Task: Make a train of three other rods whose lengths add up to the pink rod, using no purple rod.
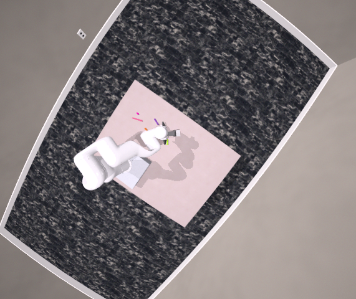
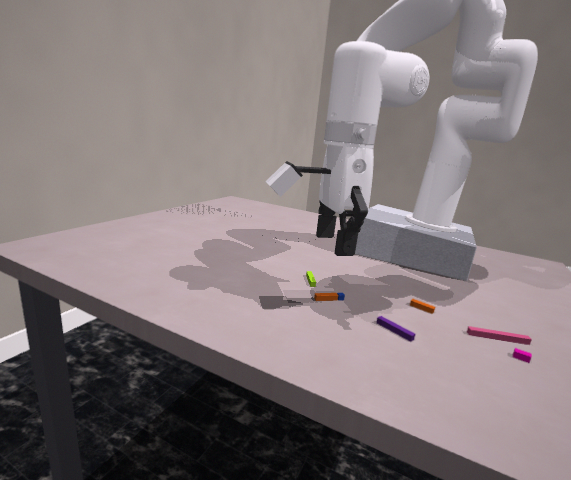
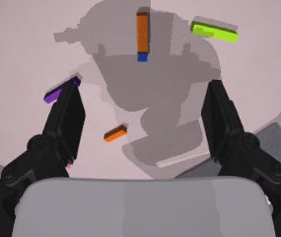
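My gripper [image 1: 164, 132] [image 2: 335, 242] [image 3: 143, 96] is wide open and empty, raised above the table. An orange rod [image 2: 326, 297] [image 3: 142, 32] lies flat, and a blue rod [image 2: 341, 296] [image 3: 142, 57] sits at its end in the same line, with no visible gap. The lime rod [image 1: 167, 142] [image 2: 310, 279] [image 3: 214, 32] lies apart from them, turned at a steep angle to their line. A second orange rod [image 1: 146, 129] [image 2: 422, 305] [image 3: 115, 133] lies alone. The pink rod [image 1: 137, 119] [image 2: 498, 335] lies farther off. The arm hides the orange-blue pair in the top view.
The purple rod [image 1: 156, 121] [image 2: 395, 328] [image 3: 56, 95] lies between the orange-blue pair and the pink rod. A magenta rod [image 1: 137, 113] [image 2: 522, 355] lies near the pink rod. The grey base block [image 1: 141, 167] [image 2: 414, 248] stands on the table [image 1: 203, 167] [image 2: 197, 330].
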Robot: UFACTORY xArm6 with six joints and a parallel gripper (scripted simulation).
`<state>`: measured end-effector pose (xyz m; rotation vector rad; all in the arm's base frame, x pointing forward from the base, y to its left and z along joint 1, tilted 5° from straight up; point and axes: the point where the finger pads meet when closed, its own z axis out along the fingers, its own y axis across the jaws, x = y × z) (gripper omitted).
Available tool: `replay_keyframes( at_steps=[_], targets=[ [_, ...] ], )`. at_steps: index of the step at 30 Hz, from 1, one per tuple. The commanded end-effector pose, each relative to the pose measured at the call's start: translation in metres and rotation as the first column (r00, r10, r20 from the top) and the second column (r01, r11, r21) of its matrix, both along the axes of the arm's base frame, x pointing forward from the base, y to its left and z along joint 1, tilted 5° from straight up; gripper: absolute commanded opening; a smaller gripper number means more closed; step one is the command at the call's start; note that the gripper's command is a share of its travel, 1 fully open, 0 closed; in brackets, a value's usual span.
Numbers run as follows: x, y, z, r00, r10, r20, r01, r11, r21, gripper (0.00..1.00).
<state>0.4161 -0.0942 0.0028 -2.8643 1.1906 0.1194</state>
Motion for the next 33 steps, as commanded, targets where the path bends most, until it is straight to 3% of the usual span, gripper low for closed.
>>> replay_keyframes(
  at_steps=[1,17,22,32,33],
  targets=[
    [0.002,-0.001,0.002,1.000,0.000,0.005,0.000,1.000,-0.001,1.00],
    [0.001,0.004,0.002,1.000,-0.024,0.003,0.024,1.000,-0.002,1.00],
    [-0.010,0.037,0.000,0.981,-0.191,-0.006,0.191,0.981,-0.010,1.00],
    [-0.027,0.072,-0.002,0.924,-0.383,-0.015,0.382,0.924,-0.023,1.00],
    [-0.033,0.083,-0.003,0.898,-0.440,-0.018,0.440,0.898,-0.027,1.00]
  ],
)
